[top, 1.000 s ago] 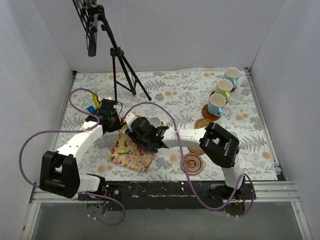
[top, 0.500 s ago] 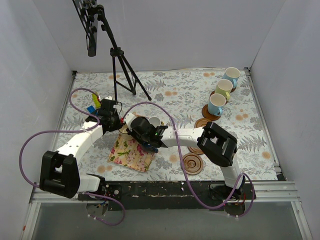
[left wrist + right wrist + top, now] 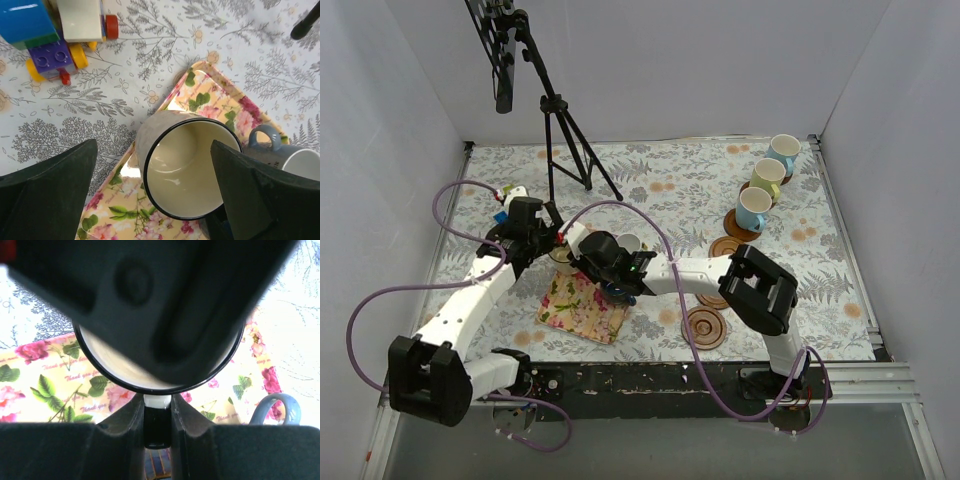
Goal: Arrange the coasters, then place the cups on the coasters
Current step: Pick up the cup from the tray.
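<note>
A grey-white cup (image 3: 182, 170) with a black rim and pale inside is held up over the floral mat (image 3: 582, 305). My left gripper (image 3: 154, 146) is open, one finger on each side of this cup. My right gripper (image 3: 157, 401) is shut on the cup's handle (image 3: 157, 401), low in the right wrist view. A grey-blue cup (image 3: 295, 157) stands right beside it. At the back right, three cups (image 3: 767, 177) sit in a row on coasters. Other coasters lie bare at the right, one (image 3: 728, 246) behind and one (image 3: 705, 326) in front.
Colourful toy blocks (image 3: 55, 35) lie just left of the mat. A black tripod (image 3: 565, 140) stands at the back left. Purple cables loop over both arms. White walls close in the table on three sides.
My left gripper has opened and let go of the cup, and its arm has shifted slightly left. My right gripper has closed on the cup's handle.
</note>
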`<action>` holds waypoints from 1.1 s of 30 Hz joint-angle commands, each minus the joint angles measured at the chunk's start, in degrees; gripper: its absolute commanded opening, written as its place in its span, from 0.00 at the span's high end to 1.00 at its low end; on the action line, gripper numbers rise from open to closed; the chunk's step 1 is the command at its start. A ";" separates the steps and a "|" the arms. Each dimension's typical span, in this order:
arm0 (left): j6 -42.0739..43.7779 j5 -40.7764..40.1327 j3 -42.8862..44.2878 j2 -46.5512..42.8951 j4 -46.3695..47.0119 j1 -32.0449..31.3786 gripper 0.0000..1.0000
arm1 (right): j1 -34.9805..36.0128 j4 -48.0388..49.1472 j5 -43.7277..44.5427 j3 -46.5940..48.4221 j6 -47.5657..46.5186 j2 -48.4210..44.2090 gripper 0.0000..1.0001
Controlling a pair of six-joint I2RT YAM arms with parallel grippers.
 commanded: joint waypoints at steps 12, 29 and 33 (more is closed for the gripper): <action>-3.52 -2.91 3.98 -13.43 2.10 -0.46 0.02 | -0.32 1.81 1.64 1.79 -1.33 -9.46 0.99; -0.11 -3.62 5.76 -9.65 12.88 0.06 0.02 | -4.09 -10.12 6.83 -9.45 -2.21 -31.68 0.99; 4.21 -1.16 1.97 -7.20 18.87 0.07 0.02 | -10.59 -16.01 4.73 -13.15 -0.98 -40.30 0.99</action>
